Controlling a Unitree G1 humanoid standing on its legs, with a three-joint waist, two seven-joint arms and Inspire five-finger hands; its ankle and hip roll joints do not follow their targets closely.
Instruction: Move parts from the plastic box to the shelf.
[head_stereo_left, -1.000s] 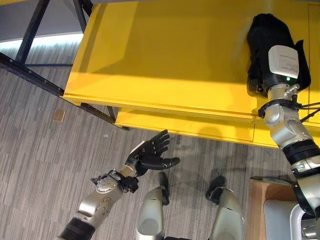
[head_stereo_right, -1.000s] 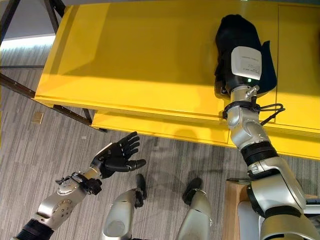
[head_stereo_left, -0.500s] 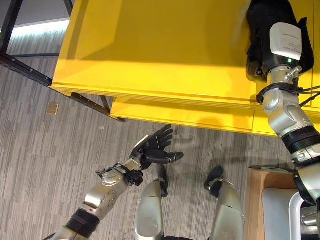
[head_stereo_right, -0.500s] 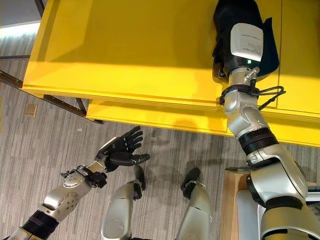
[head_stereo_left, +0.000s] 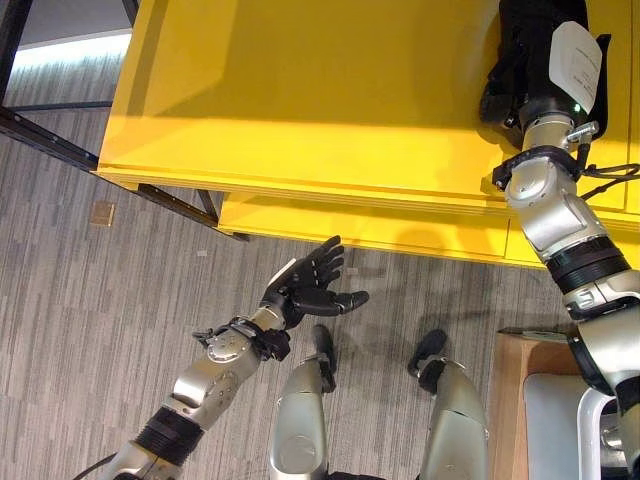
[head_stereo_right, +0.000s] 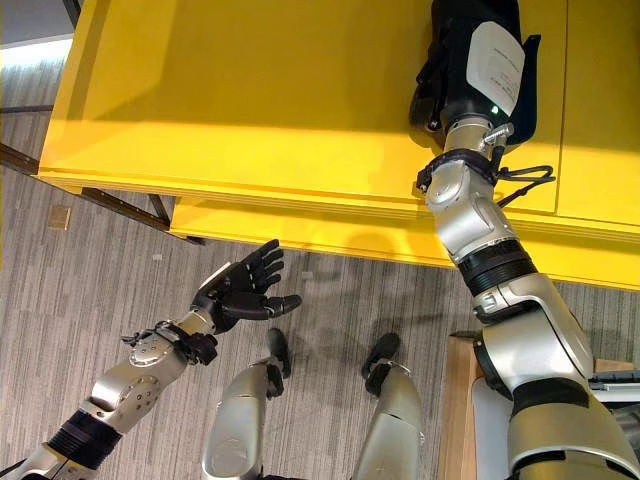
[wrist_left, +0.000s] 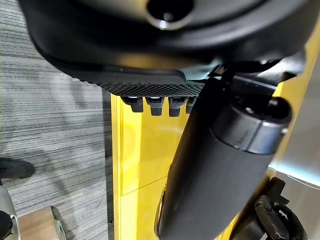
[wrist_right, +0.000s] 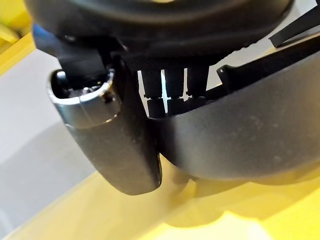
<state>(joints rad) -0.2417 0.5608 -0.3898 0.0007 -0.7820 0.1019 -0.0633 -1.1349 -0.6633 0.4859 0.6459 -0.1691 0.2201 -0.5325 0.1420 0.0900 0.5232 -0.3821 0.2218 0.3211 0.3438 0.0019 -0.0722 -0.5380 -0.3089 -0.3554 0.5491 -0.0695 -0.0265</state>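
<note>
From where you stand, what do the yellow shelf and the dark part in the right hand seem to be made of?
The yellow shelf looks like painted sheet metal: a smooth, even coat with a soft sheen and thin folded edges. The dark part in the right hand looks like matte black plastic or rubber with a faintly speckled surface; I cannot tell which.

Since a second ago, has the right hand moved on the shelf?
Yes, slightly. The right hand has drifted toward the robot's left, away from the panel seam in the yellow shelf; the rest of the shift is camera motion.
</note>
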